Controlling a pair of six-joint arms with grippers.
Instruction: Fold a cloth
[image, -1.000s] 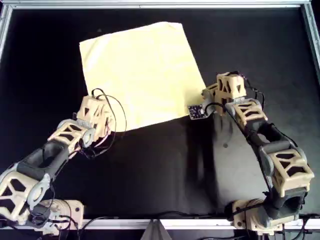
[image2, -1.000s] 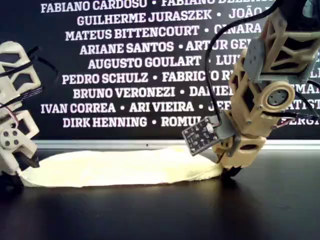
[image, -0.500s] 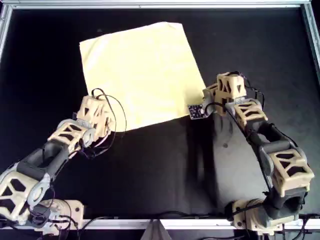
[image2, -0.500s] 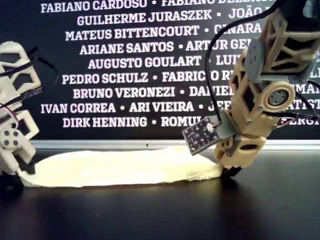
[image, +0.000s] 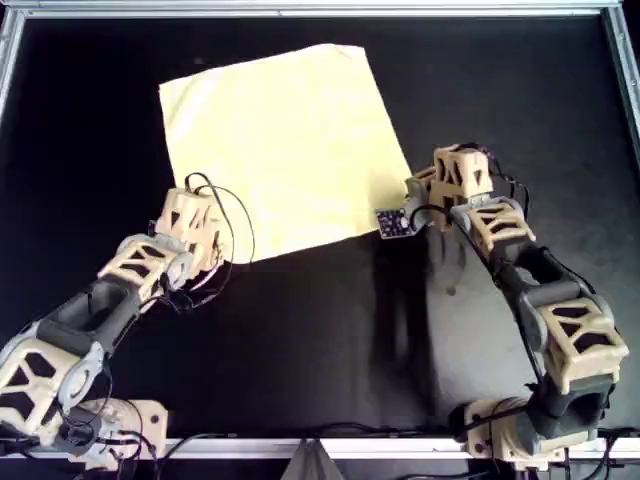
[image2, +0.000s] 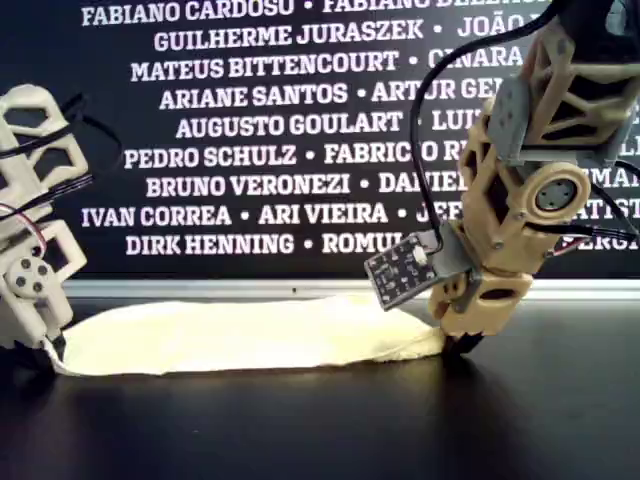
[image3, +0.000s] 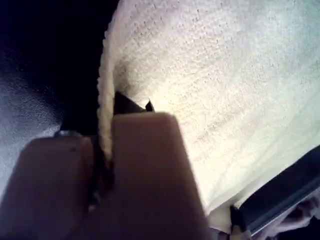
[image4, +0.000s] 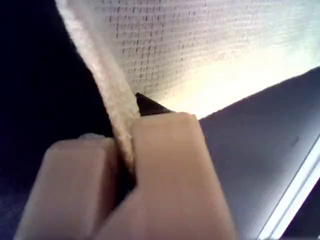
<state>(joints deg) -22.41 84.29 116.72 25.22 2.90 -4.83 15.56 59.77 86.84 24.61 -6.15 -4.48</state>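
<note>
The pale yellow cloth (image: 280, 140) lies spread on the black table (image: 330, 330), seen as a low strip (image2: 240, 335) in the exterior view. My left gripper (image: 215, 252) stands at the cloth's near corner on the overhead view's left and is shut on the cloth's edge (image3: 106, 110), which runs between its fingers (image3: 145, 155). My right gripper (image: 412, 197) is at the corner on the overhead view's right, shut on the edge (image4: 107, 95) between its fingers (image4: 170, 155). Both pinched corners sit barely above the table (image2: 52, 350) (image2: 440, 340).
A metal frame (image: 300, 10) rims the table. A lighter grey patch (image: 460, 310) lies under my right arm. A black banner with white names (image2: 260, 130) stands behind the table in the exterior view.
My left gripper has crept a little farther in over the cloth and risen slightly, with the corner still in it. The right gripper has stayed in place.
</note>
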